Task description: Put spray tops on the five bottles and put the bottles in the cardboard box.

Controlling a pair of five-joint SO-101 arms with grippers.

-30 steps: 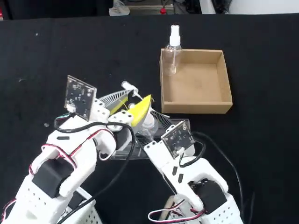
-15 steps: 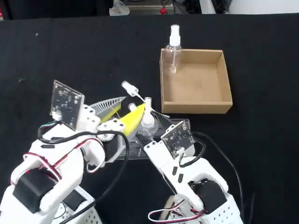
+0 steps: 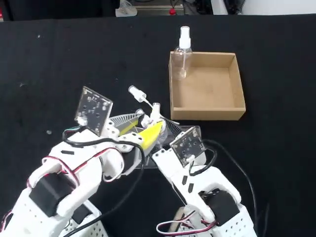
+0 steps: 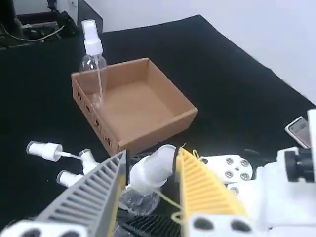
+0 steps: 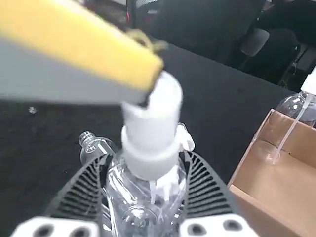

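My right gripper (image 5: 148, 165) is shut on a clear bottle (image 5: 146, 190) and holds it upright in front of the cardboard box (image 3: 207, 114). A white spray top (image 4: 152, 169) sits on the bottle's neck. My left gripper (image 4: 150, 155) is part open around that top, grey finger on one side and yellow finger (image 5: 74, 44) on the other. In the high view both grippers meet at the bottle (image 3: 157, 129) just left of the box's near corner. One bottle with a spray top (image 3: 183, 55) stands in the box's far left corner.
A loose spray top (image 3: 136, 92) lies on the black table left of the box, with two more (image 4: 86, 157) beside it in the left wrist view. An uncapped bottle neck (image 5: 89, 140) lies behind the held bottle. A clear plastic sheet (image 3: 129, 161) lies under the grippers.
My left arm drew back to the left, off the spray top, then came in again around the top. The right arm and its bottle stayed put.
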